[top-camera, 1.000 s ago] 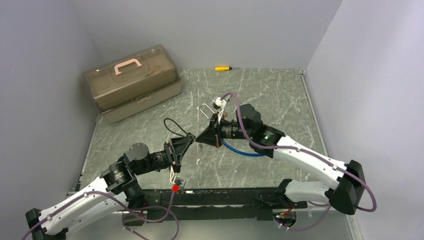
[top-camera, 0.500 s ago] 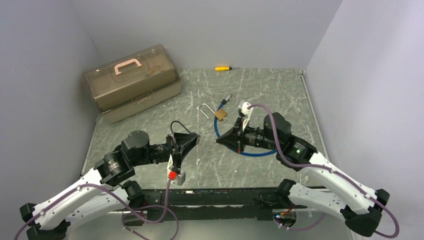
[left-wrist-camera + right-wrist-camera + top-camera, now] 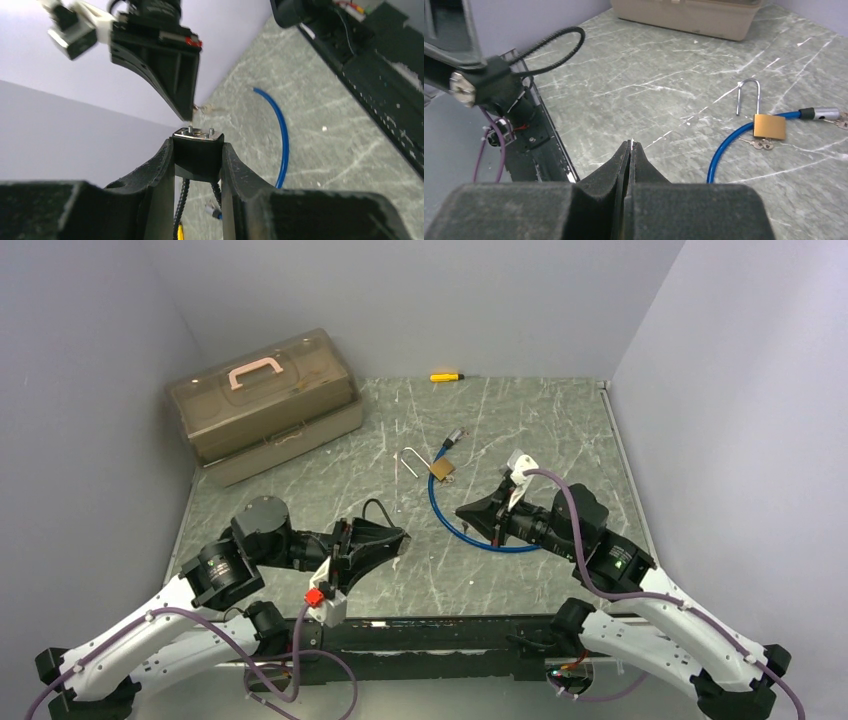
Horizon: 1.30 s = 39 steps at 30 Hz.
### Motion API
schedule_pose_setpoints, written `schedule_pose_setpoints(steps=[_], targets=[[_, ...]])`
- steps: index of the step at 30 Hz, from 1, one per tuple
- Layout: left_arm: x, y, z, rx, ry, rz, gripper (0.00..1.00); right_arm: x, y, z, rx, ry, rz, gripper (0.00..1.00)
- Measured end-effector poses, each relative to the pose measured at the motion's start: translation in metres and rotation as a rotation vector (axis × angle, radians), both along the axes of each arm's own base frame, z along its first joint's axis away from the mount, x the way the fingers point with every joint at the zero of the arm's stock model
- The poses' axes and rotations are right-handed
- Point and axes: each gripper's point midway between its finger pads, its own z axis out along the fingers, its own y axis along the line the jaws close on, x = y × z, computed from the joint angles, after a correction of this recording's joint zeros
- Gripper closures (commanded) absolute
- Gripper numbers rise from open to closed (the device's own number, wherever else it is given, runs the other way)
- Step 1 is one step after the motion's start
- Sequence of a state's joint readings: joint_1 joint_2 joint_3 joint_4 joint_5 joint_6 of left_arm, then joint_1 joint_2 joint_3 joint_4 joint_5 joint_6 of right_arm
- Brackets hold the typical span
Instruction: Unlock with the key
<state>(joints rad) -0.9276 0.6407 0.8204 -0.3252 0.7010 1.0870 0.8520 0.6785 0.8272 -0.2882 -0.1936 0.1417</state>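
The brass padlock (image 3: 441, 469) lies on the marbled tabletop (image 3: 560, 430), shackle open, with keys (image 3: 760, 144) against its body and a blue cable (image 3: 470, 535) looping from it. In front of the padlock hangs the right gripper (image 3: 630, 145), fingers pressed together on a key — further left, the left gripper (image 3: 197, 146) pinches a small black cable lock (image 3: 196, 134).

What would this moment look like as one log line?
left tool: shut on black cable lock | right tool: shut on key | brass padlock: on table, shackle swung out, keys by it
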Motion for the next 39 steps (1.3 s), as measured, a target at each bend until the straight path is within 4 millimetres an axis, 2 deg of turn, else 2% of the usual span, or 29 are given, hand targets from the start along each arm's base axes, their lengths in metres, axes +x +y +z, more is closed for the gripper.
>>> schedule_pose_setpoints(steps=[7,11,21,34,39], targets=[[-0.02,-0.005,0.041,-0.15,-0.001,-0.11,1.0,0.004,-0.009,-0.005,-0.002,-0.024,-0.047,1.0],[-0.028,-0.004,0.055,-0.203,-0.032,-0.148,1.0,0.007,-0.008,-0.002,0.006,-0.038,-0.055,1.0],[-0.032,-0.002,0.055,-0.219,-0.079,-0.17,1.0,0.009,-0.006,-0.005,-0.002,-0.032,-0.054,1.0],[-0.033,0.003,0.048,-0.22,-0.241,-0.17,1.0,0.014,0.0,-0.011,-0.021,-0.016,-0.052,1.0],[-0.033,0.004,0.048,-0.223,-0.274,-0.168,1.0,0.015,0.002,-0.008,-0.017,-0.019,-0.049,1.0]])
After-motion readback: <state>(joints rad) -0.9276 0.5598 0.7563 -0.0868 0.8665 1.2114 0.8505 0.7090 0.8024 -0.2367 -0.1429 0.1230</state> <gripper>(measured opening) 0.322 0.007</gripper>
